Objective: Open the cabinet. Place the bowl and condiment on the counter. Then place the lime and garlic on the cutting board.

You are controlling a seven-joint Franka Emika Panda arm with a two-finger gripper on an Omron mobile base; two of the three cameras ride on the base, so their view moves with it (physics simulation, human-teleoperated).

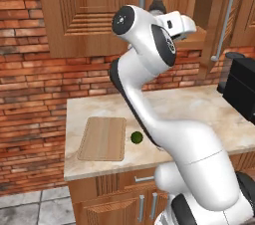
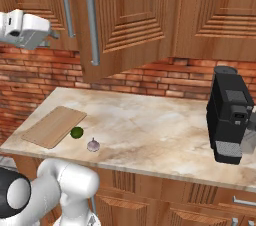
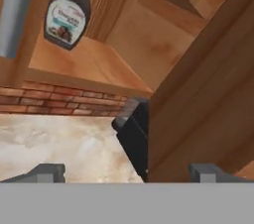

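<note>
With its right door swung outward, the cabinet (image 1: pixel 94 15) stands open above the counter (image 1: pixel 199 104), and the condiment (image 1: pixel 158 3) stands upright on the cabinet's shelf, close to the shelf's front edge. In the hand view the same bottle (image 3: pixel 67 16) shows its whitish label, with the open door's inner face to the right. The bowl cannot be made out in any view.

On the counter, the cutting board (image 2: pixel 54 126) lies flat at the left end, near the front edge, with nothing on it. The lime (image 2: pixel 76 132) rests on the stone just beside the board's right edge, apart from it. The garlic (image 2: pixel 93 145) sits near the lime, closer to the counter's front edge, also off the board. A black coffee machine (image 2: pixel 231 120) stands at the counter's right end.

The gripper (image 3: pixel 129 172) is raised to shelf level before the open cabinet, its jaws spread wide apart with nothing between them.
</note>
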